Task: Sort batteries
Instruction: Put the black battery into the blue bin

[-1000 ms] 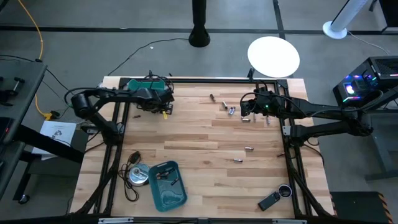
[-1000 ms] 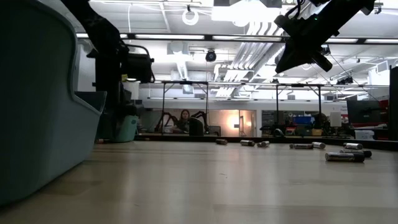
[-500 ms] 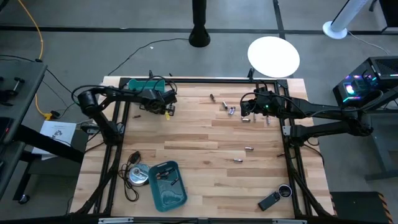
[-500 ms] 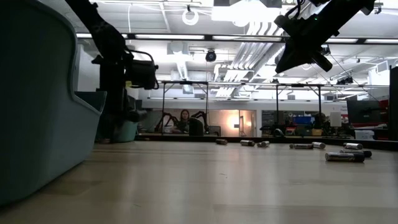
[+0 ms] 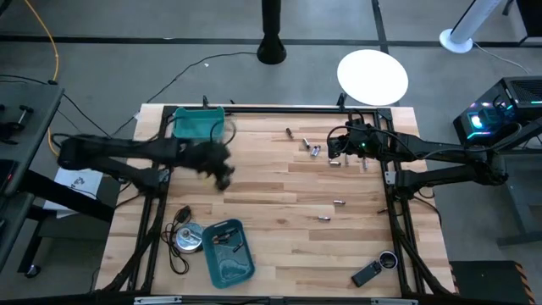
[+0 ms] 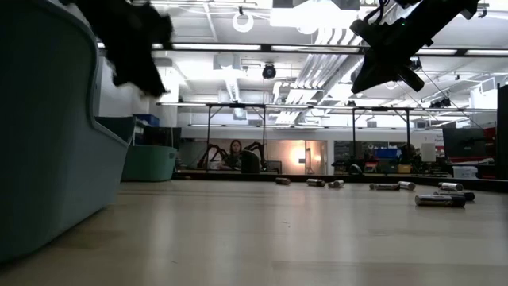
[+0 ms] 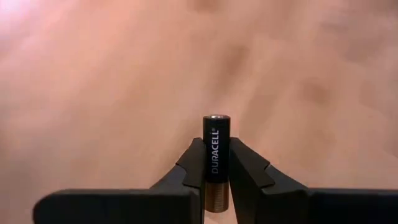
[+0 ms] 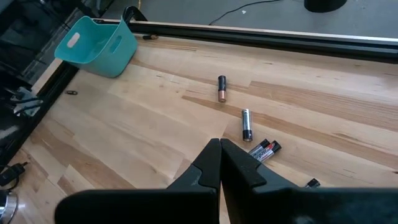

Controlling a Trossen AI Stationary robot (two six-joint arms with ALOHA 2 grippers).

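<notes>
Overhead, the left gripper point(image 5: 222, 174) is hanging blurred between the far bin point(image 5: 197, 124) and the near bin point(image 5: 229, 251); loose batteries point(image 5: 315, 150) are lying under the right gripper point(image 5: 334, 158). In the left wrist view, the fingers point(image 7: 189, 169) are pinching a black, copper-ended battery point(image 7: 215, 162) upright (release it only above a bin). In the right wrist view, the right gripper is hovering closed and empty.

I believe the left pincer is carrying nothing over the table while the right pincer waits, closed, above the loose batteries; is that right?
Not quite: the left pincer is not empty. The left wrist view shows it clamped on a black-and-copper Duracell battery, held upright over the wooden table. The rest holds: the right pincer waits, closed, above the loose batteries.
</notes>
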